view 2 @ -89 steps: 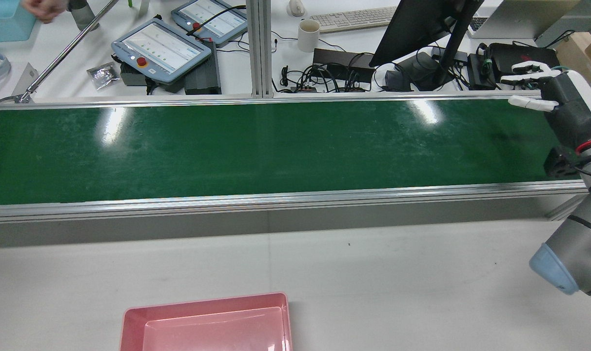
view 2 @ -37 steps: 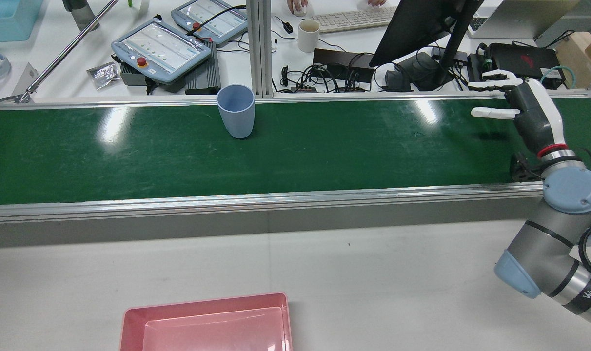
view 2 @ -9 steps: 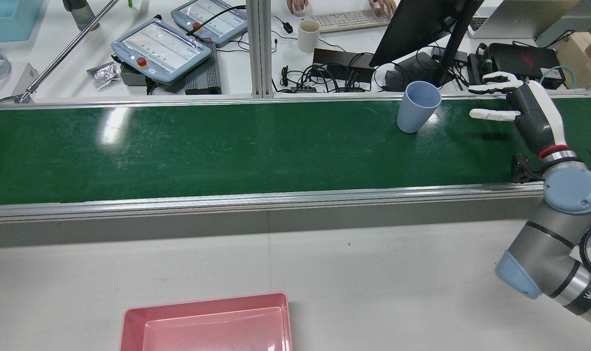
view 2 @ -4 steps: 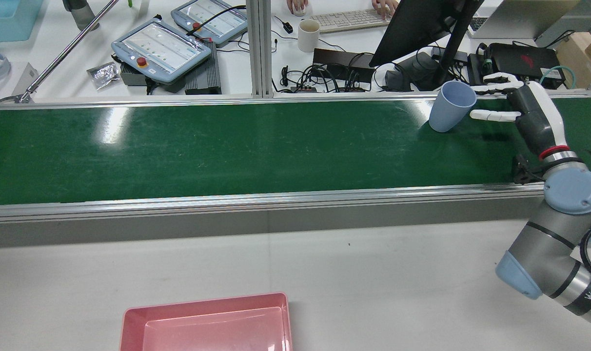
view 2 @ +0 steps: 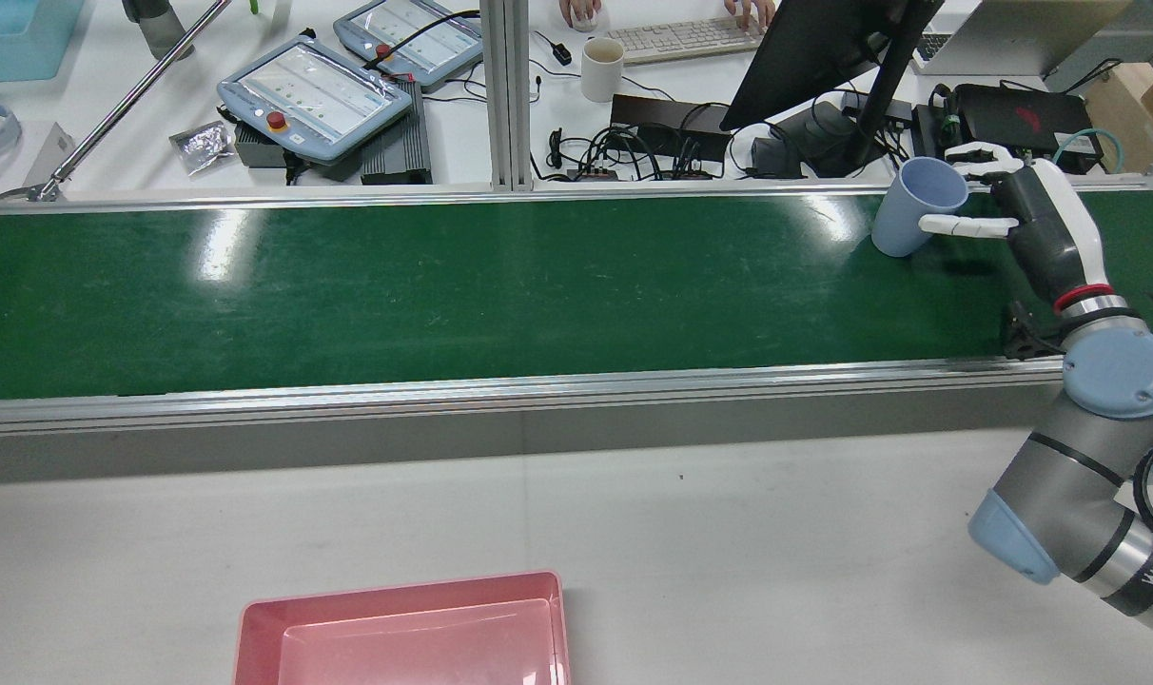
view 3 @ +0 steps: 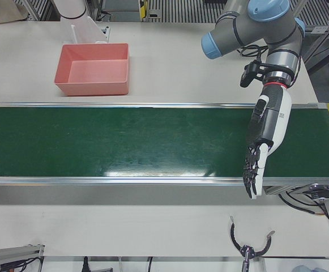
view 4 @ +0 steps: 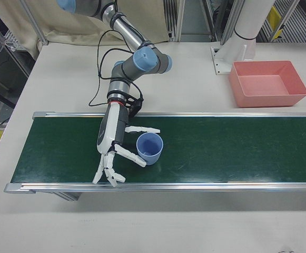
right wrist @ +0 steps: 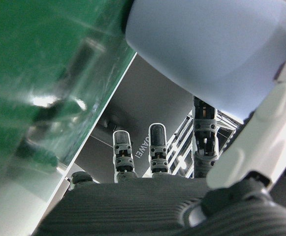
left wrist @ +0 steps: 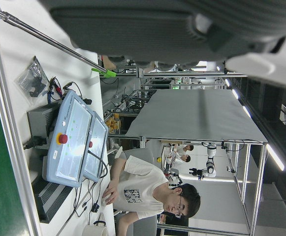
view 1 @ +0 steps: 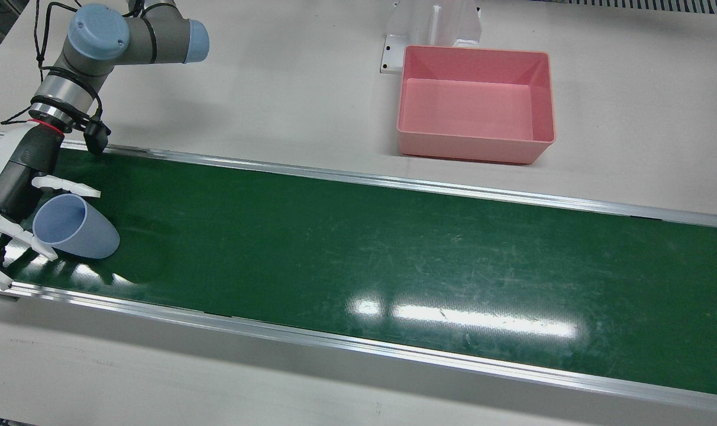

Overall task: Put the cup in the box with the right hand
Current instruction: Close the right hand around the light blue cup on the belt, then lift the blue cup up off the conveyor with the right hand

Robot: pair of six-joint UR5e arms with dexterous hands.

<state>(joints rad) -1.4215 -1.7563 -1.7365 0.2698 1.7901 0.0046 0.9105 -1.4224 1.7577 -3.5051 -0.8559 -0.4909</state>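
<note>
On the green belt [view 4: 221, 150], blue cup [view 4: 149, 148] upright between spread fingers of right robot hand [view 4: 113, 153]

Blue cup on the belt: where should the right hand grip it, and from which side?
Grip the blue cup around its side wall, upper half, coming in level from the belt's end, where the right hand waits with fingers spread on either side. The cup stands upright, mouth up, and tapers toward the base, so a wrap near the wider rim should be less likely to slip when lifting toward the pink box.
</note>
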